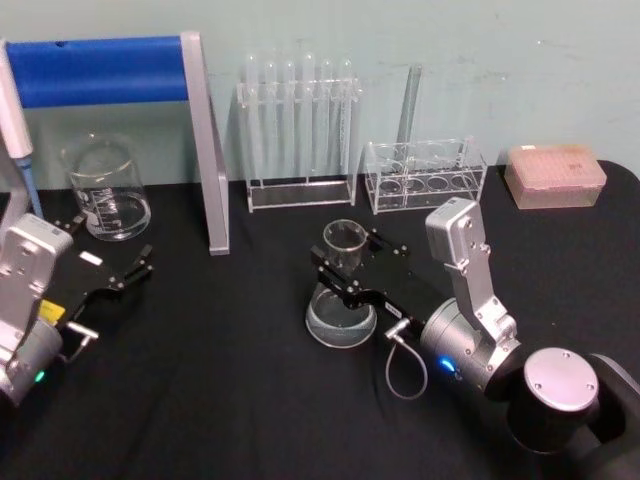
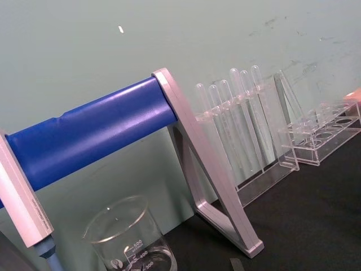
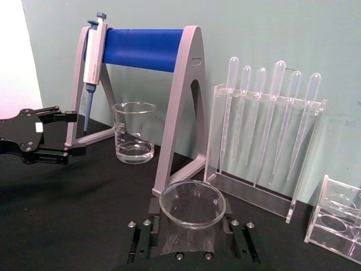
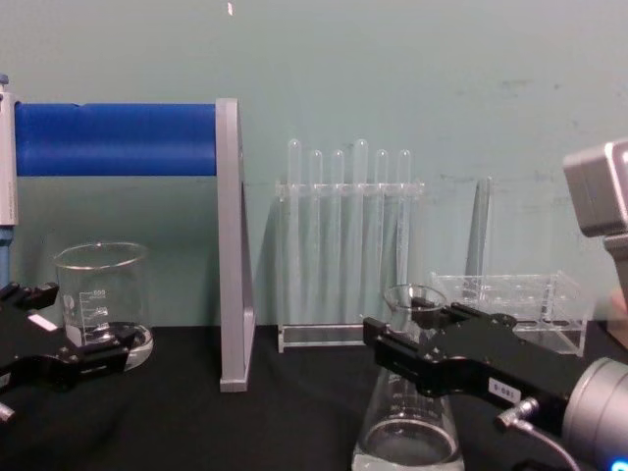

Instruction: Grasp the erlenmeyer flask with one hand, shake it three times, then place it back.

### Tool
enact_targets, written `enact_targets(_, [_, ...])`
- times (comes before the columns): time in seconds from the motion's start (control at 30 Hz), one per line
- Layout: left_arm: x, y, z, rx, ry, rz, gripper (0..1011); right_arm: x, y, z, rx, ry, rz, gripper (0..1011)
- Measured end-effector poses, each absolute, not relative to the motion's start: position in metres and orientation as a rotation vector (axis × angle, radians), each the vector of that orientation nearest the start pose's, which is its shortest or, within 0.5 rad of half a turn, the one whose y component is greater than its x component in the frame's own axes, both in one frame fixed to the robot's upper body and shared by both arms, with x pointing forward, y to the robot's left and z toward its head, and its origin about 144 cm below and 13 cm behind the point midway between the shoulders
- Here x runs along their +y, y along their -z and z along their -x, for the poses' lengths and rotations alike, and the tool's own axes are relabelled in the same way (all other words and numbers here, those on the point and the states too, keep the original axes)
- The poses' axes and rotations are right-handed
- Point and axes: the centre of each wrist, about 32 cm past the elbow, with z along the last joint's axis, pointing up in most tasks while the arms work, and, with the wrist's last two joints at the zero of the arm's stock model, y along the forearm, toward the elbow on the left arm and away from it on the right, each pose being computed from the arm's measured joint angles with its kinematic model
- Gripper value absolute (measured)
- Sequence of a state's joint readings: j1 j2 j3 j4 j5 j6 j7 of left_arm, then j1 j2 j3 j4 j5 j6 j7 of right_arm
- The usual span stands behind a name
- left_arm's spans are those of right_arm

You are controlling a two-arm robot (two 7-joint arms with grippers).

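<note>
The black worktop (image 1: pixel 250 400) carries most of the glassware along its back edge, which leaves most of the front free for the arms. The pipette stand (image 1: pixel 100 70) with its blue bar stands at the back left. The rack of tubes (image 1: pixel 298 130) and a lower clear rack (image 1: pixel 425 175) stand against the wall.

The right claw (image 1: pixel 350 250) reaches in low from the right and straddles the neck of the erlenmeyer flask (image 1: pixel 340 315), just under the rim. Its jaws stand apart, one on each side of the glass. In the right wrist view the gap looks a little wider than the rim, so I judge that they are not clamped on it. Taking it by the neck suits a shake, since the flared rim would stop a slip.

The left claw (image 1: pixel 115 250) rests apart too, idle near the beaker (image 1: pixel 105 190), well away from the work.

The flask stands upright on the worktop, middle front. It is clear and conical, with a wide round base. There seems to be a shallow layer of clear liquid at the bottom.
</note>
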State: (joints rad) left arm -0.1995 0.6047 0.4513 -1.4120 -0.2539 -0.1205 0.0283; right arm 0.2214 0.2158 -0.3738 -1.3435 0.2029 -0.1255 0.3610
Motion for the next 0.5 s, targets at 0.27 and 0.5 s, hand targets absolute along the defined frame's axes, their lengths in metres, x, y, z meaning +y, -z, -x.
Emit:
enact_targets(0.27, [0.3097, -1.1398, -0.4886, -0.285, -1.248, -0.304, 1001, -0.1931, -1.13, -0.5049, -0.081, 0.896, 0.032, 848])
enact_targets(0.5, [0.3097, -1.1398, -0.4886, -0.285, -1.248, -0.304, 1001, -0.1931, -1.1299, -0.5048, -0.08, 0.896, 0.032, 1002])
